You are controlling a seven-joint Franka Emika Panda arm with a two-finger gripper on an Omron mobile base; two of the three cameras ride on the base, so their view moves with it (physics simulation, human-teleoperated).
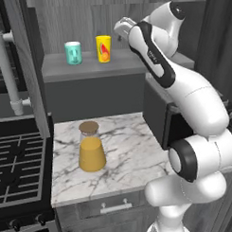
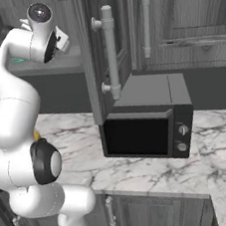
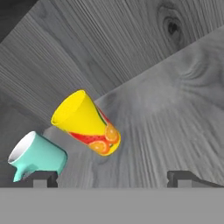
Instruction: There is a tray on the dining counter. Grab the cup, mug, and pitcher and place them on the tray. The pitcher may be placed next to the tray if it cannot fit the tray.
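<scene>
Between the two dark fingertips (image 3: 43,178) low in the hand view, spread wide with nothing held, lies bare grey wood-grain shelf (image 3: 175,118). The gripper (image 3: 111,178) hovers near the yellow tumbler (image 3: 87,123), which sits at about 11 o'clock from the gap, with the teal mug (image 3: 37,156) just beside it at 9 o'clock. Both look empty; the tumbler's mouth shows only yellow, the mug's only white. The tumbler is likely light and stiff with a smooth, tapered wall that may slip, so a grasp across its mid-body seems best. From the left base view the two vessels stand upright on the shelf, and the glass carafe (image 1: 91,147), cork-lidded and roughly two-thirds full of orange liquid, stands on the marble counter (image 1: 128,155) below, probably heavy and fragile. No tray is in view.
</scene>
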